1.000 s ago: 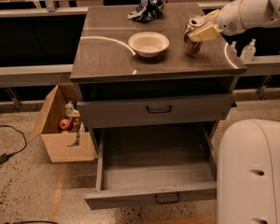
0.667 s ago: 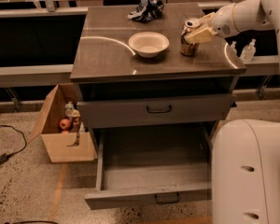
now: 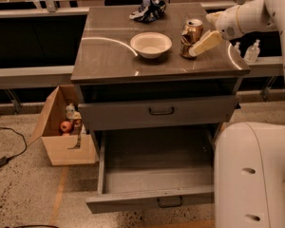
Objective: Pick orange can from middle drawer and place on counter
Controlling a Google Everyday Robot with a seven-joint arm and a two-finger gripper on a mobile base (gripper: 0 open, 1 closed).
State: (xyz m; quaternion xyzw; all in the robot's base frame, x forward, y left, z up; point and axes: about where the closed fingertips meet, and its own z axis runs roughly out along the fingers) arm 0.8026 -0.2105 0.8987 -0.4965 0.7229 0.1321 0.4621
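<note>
Shifted slightly left, the small orange-brown metallic can [image 3: 194, 31] now rests at the far right of the glossy grey-brown counter [image 3: 109, 58], gripper [image 3: 196, 45] jaws open beside it; release seemingly done.

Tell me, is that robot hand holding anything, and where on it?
No: the gripper is against the side of the orange can, which stands on the counter, but its jaws are open.

The gripper [image 3: 205, 33] is at the orange can [image 3: 192, 34] on the counter's [image 3: 109, 56] right. A white bowl [image 3: 152, 44] crowds its left and a dark cloth [image 3: 149, 8] lies behind; the counter's left half is open.
</note>
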